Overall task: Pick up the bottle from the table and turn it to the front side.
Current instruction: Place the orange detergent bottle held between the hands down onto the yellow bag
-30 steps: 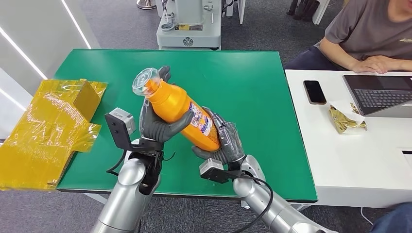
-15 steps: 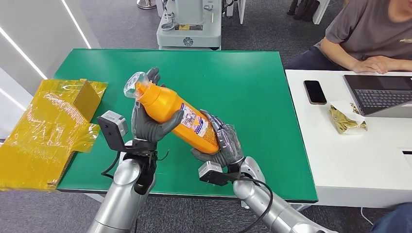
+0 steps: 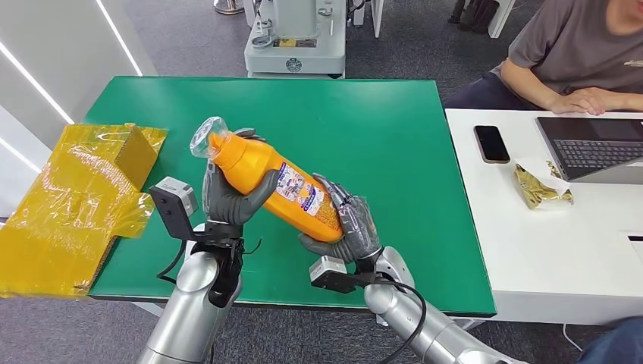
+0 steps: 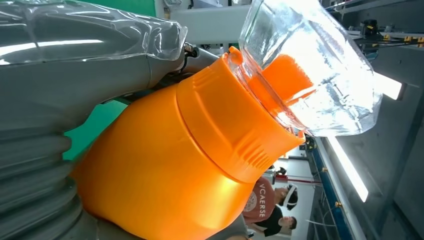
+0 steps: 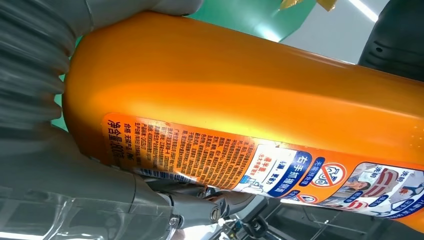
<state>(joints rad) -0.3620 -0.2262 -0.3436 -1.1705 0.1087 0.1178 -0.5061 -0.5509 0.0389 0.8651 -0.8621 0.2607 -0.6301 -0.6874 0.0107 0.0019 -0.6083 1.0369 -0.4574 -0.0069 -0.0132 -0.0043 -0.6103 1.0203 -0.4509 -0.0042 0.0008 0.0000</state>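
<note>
— Green desk (image 3: pixel 394 136) beside a white one, grey floor. Bottle?
— Orange detergent bottle (image 3: pixel 273 182) held tilted above it: left robot hand (image 3: pixel 227 199) grips the neck end, right robot hand (image 3: pixel 349 227) cups the base.

Yellow plastic-wrapped box (image 3: pixel 79 199) at 9 o'clock, overhanging green table (image 3: pixel 394 136). White desk (image 3: pixel 546 250) at 3 o'clock: phone (image 3: pixel 491 143), laptop (image 3: pixel 595 146), snack packet (image 3: pixel 540 186). Seated person (image 3: pixel 576 57) at 1 o'clock.

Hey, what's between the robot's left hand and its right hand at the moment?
In the head view, the orange bottle spans the stretch: the left hand grips near its neck, the right hand its base.
</note>
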